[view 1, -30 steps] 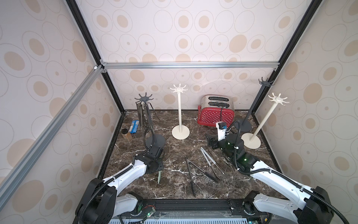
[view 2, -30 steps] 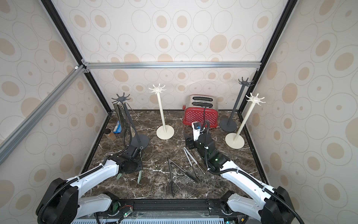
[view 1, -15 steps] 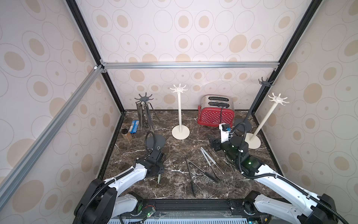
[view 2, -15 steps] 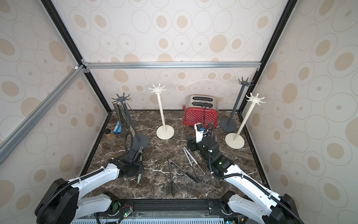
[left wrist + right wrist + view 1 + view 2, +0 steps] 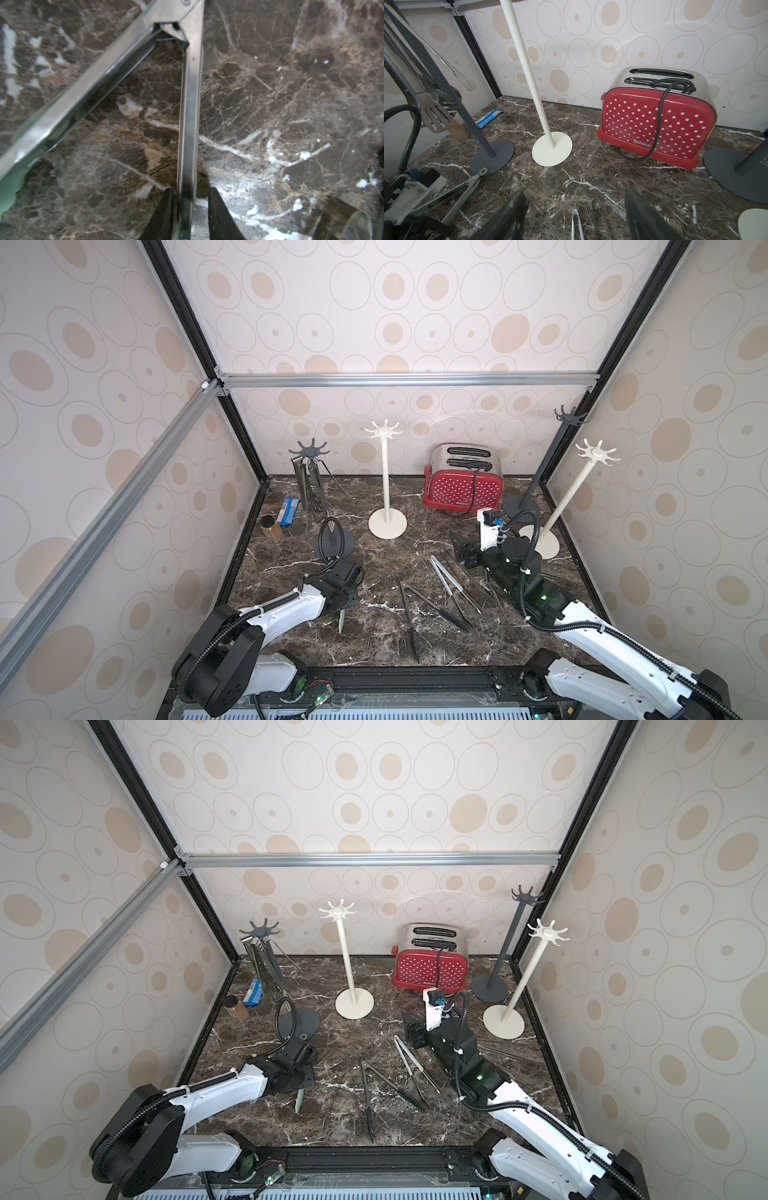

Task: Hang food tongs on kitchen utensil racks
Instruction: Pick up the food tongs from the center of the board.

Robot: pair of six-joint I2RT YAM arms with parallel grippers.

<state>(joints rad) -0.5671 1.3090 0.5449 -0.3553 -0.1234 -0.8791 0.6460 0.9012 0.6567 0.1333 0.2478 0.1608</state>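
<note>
Gap in left pincer (image 5: 190,190) smaller than before, loosely astride one green-tipped tongs (image 5: 190,104) arm; right pincer (image 5: 575,192) wide apart.

Both arms wear glossy white moulded shells over black joints. The left arm (image 5: 291,608) and the right arm (image 5: 590,635) each start from a bulky round black shoulder housing (image 5: 220,664). A black ribbed cable conduit (image 5: 330,531) loops above the left wrist. A matching conduit (image 5: 528,531) on the right is cinched with a white tie. A small green light (image 5: 540,597) glows on the right arm's black segment. The left wrist carries a white camera bracket (image 5: 411,193) with silver screws and a blue connector (image 5: 415,173). The left gripper (image 5: 190,189) and right gripper (image 5: 576,192) end in matt black tapered fingers, possibly rubber-faced, though blur hides the texture.
</note>
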